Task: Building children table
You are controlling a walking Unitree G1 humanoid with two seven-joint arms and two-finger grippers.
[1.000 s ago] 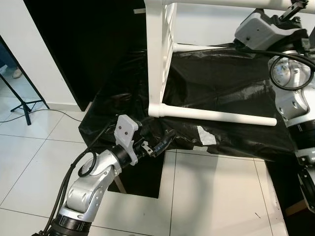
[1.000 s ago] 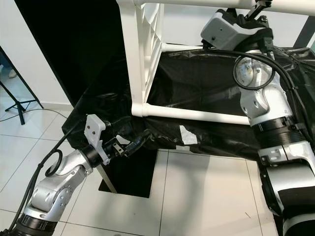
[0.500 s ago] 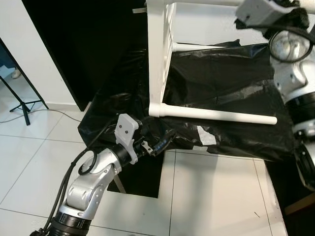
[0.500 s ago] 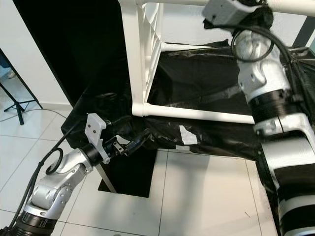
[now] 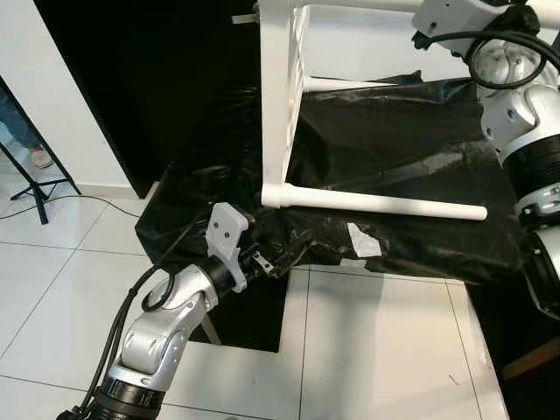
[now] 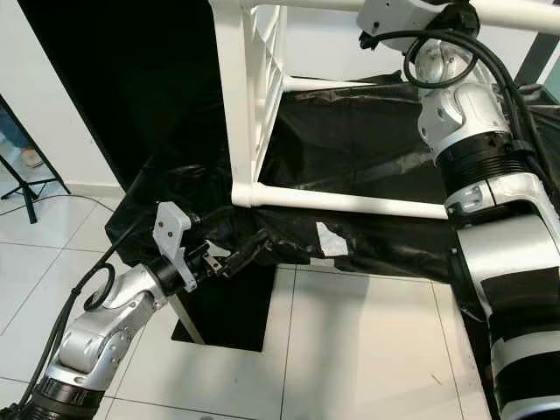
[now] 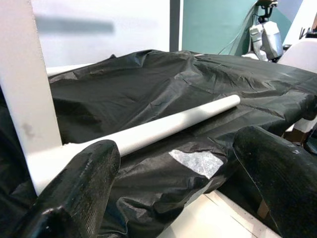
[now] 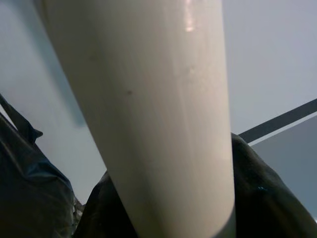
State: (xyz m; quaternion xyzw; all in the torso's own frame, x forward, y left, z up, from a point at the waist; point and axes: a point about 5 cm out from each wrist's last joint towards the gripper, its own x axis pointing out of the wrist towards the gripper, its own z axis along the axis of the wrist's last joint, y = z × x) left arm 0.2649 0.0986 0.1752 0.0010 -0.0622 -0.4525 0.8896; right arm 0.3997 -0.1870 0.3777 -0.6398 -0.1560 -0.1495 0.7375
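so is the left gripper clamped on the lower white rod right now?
No. The left gripper is open, its fingers apart with the white rod lying beyond them.

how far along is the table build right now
Partly assembled: the white frame stands on the black plastic sheet with a round leg already fitted and lying along the sheet. In hand: the right arm is up at the top rail, seen close in its wrist view. The left gripper waits open by the sheet's front edge. How many parts are left can't be judged.
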